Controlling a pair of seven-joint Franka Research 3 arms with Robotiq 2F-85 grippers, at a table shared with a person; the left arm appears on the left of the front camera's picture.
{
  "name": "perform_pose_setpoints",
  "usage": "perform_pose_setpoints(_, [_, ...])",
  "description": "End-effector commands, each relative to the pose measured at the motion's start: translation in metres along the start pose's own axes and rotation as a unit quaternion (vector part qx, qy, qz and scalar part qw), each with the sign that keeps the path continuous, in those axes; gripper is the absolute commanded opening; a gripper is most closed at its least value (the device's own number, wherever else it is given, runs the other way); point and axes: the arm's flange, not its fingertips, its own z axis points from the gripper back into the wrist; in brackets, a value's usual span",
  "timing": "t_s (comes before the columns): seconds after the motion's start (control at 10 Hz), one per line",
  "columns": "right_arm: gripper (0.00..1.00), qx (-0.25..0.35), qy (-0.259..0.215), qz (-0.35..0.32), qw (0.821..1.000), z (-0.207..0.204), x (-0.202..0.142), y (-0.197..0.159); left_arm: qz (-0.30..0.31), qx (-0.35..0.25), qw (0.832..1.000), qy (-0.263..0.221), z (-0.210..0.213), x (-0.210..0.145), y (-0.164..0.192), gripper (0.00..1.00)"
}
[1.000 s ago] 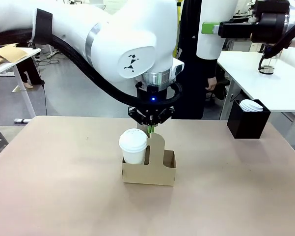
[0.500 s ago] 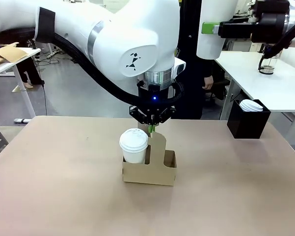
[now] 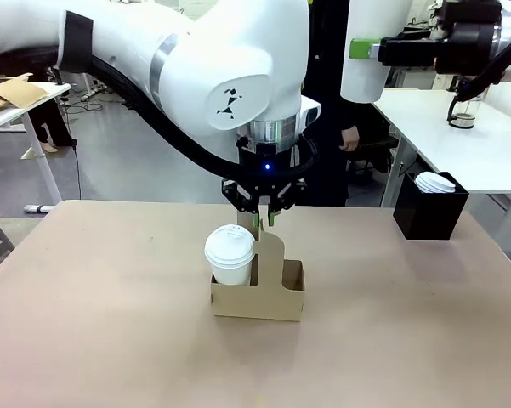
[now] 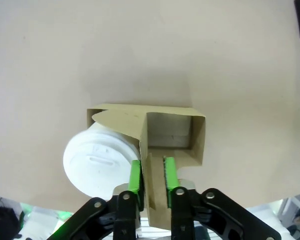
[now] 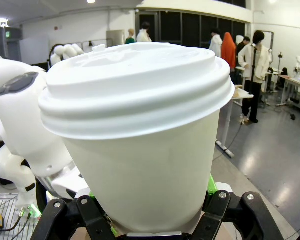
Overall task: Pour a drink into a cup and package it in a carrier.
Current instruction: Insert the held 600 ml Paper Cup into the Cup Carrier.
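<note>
Two white cups on show: one seated in the carrier [image 3: 259, 299], one up in a grip.
Sits square on the tan table [image 3: 110, 323], this low brown cardboard box, with an upright centre handle panel [image 3: 272, 255] rounded at the top. Tucked into the left slot, just beside that panel, the cup [image 3: 230, 255]: plain white paper, tapered, capped with a white domed lid, rising well above the box walls. Bare cardboard inside the other slot. Hanging straight over the handle, the left gripper [image 3: 263, 223], green pads parted and straddling the panel's top edge, one to each side. Over at the right gripper [image 5: 152, 200], jaws closed round a second cup [image 5: 140, 150], white with a wide white lid, held upright.
</note>
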Motion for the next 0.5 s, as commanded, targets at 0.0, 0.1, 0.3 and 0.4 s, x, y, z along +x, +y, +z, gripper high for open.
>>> perform_pose_setpoints(0.0, [0.8, 0.03, 0.003, -0.009, 1.0, 0.002, 0.0, -0.006, -0.018, -0.027, 0.999, -0.017, 0.027, -0.005, 0.019, 0.64])
perform_pose_setpoints(0.1, [0.8, 0.065, 0.007, -0.013, 0.998, 0.005, -0.008, -0.014, -0.037, -0.041, 0.998, -0.017, 0.042, -0.007, 0.032, 1.0])
perform_pose_setpoints(0.3, [0.8, 0.109, 0.029, -0.015, 0.993, 0.003, -0.035, -0.024, -0.081, -0.08, 0.993, -0.02, 0.075, -0.01, 0.064, 1.0])
perform_pose_setpoints(0.4, [0.8, 0.134, 0.037, -0.005, 0.99, 0.003, -0.057, -0.029, -0.122, -0.096, 0.987, -0.028, 0.091, -0.015, 0.091, 1.0])
